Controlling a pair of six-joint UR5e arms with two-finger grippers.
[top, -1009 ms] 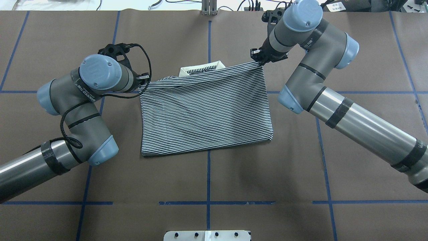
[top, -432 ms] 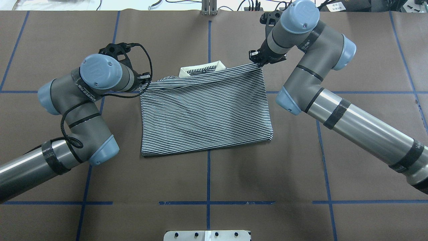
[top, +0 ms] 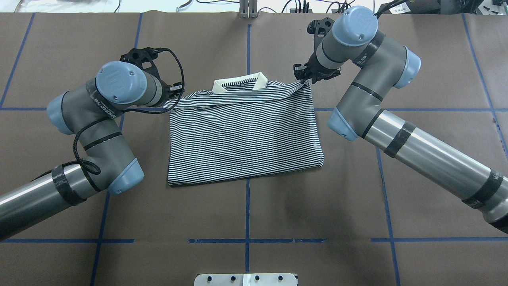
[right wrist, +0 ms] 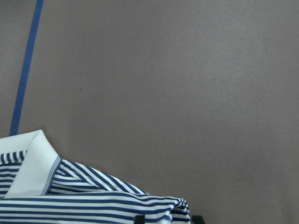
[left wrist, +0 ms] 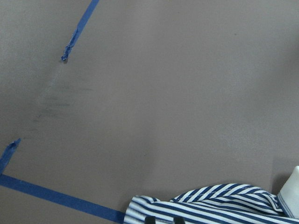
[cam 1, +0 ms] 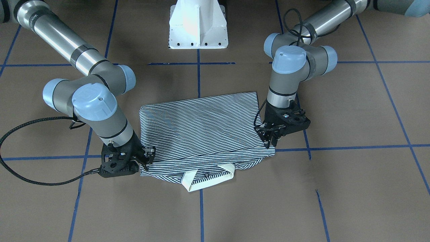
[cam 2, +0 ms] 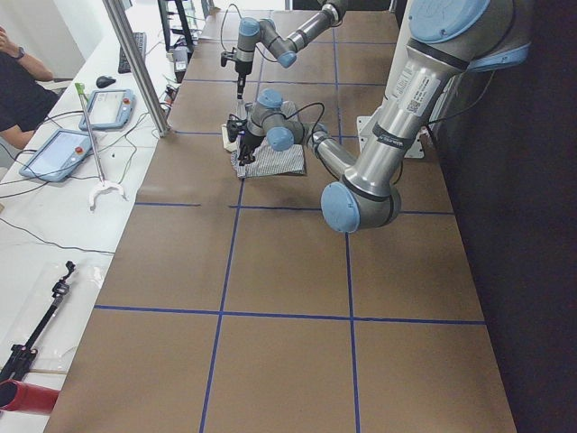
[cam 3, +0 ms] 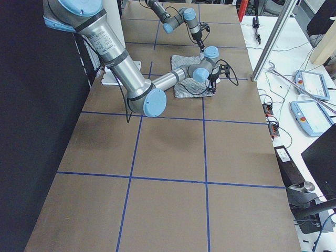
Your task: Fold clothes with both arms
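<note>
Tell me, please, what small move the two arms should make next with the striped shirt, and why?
Probably open wider and move away from the shirt. The left gripper and right gripper have each let go of a far corner of the polo shirt, folded over up to its cream collar, and the edge between them sags, so the fold looks already laid down.

Right end effector [top: 304,78] opened, polo shirt [top: 244,135] top edge slackened, collar [top: 240,82] more exposed

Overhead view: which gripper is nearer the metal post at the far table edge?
Right. The right gripper is right of the metal post; the left gripper is further out on its left and closer to the robot.
</note>
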